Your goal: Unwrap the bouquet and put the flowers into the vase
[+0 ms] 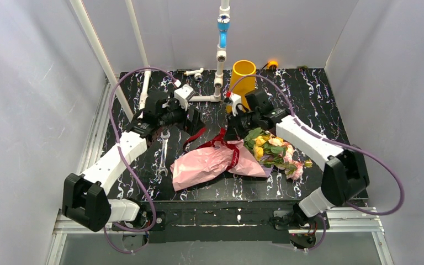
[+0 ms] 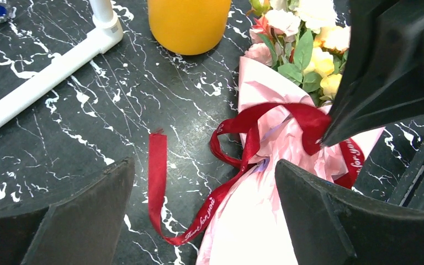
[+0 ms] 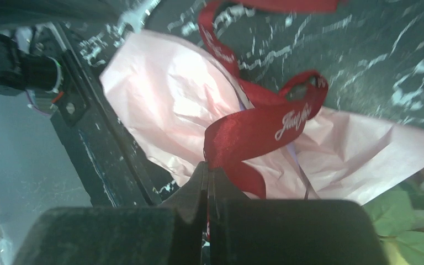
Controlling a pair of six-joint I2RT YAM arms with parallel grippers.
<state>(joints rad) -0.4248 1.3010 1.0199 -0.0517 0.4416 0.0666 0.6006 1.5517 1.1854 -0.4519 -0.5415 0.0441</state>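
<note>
Pinching the ribbon tight, the right gripper probably wants a slow, steady pull away from the bouquet near the front edge of the tabletop; left gripper hangs wide open.

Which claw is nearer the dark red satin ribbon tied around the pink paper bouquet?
Right. The right claw is shut on a loop of the ribbon; the left claw hangs open near its loose tail, not touching it.

A robotics lab test cell: plain grey panel walls box in a black marble-patterned tabletop on an aluminium extrusion frame. A left arm and right arm are bolted at its near edge, trailing purple cables.
</note>
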